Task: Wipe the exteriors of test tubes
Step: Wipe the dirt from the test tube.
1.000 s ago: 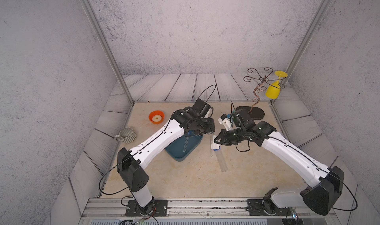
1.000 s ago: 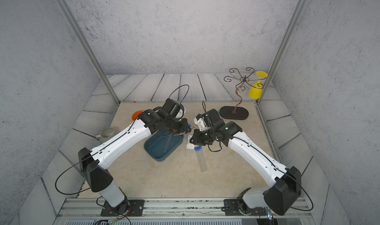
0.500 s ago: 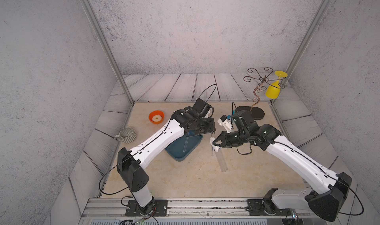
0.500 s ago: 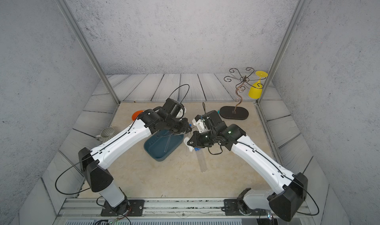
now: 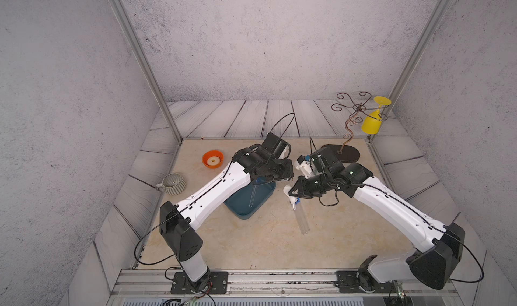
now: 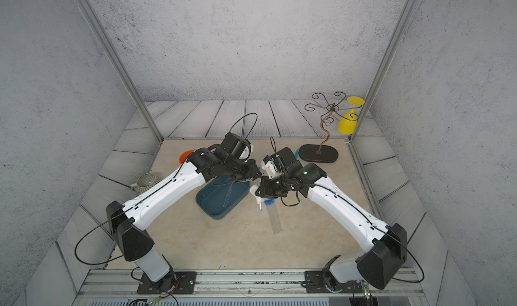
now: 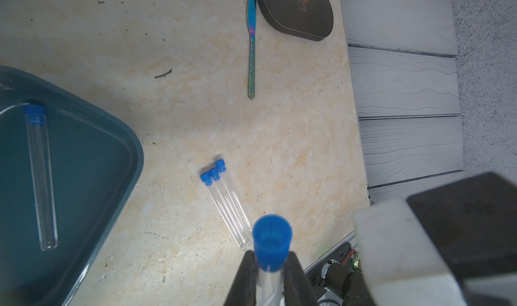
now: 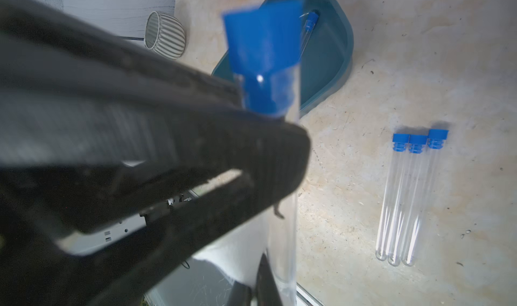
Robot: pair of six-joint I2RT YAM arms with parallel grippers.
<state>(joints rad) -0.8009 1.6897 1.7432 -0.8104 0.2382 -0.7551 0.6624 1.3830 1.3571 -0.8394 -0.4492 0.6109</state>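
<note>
Two robot arms meet over a beige tabletop [image 5: 279, 248]. The left tool [image 7: 270, 264] is clamped on a clear test tube [image 7: 272, 240], just below its blue cap. The right tool [image 5: 294, 192] is closed on a white cloth [image 8: 237, 251], close beside that tube's lower part. Three more capped tubes [image 7: 228, 206] lie side by side, touching, on the tabletop near the tools. A fifth tube [image 7: 41, 178] lies inside a teal tray [image 5: 246, 215] under the left arm.
</note>
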